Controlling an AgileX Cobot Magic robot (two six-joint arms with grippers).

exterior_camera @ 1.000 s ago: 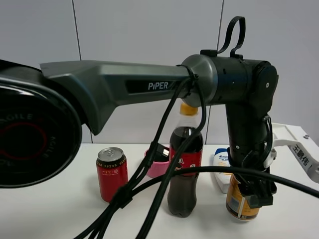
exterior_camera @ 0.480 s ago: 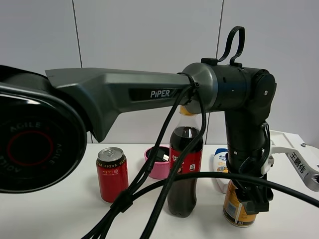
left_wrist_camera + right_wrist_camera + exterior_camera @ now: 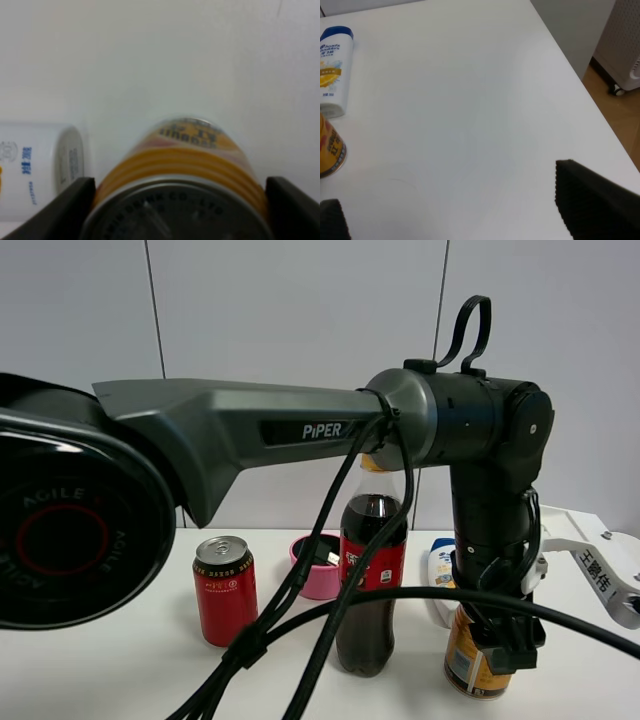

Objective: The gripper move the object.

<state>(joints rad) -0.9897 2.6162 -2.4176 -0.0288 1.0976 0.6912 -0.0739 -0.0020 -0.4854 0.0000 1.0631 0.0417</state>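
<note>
Now two cans: golden can (image 3: 468, 668), red can (image 3: 224, 590). Left gripper (image 3: 505, 638) clamps golden can, shifted slightly left since earlier; right gripper (image 3: 455, 212) fingers spread.

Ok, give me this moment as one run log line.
left gripper: shut on golden can | can upright, near shampoo bottle | right gripper: open, empty

A red can (image 3: 224, 588) is standing upright on the white table (image 3: 120, 670). A pink cup (image 3: 318, 568) is sitting near it, a dark cola bottle (image 3: 372, 585) is standing just beside the cup, and a white shampoo bottle (image 3: 334, 70) is lying flat.
</note>
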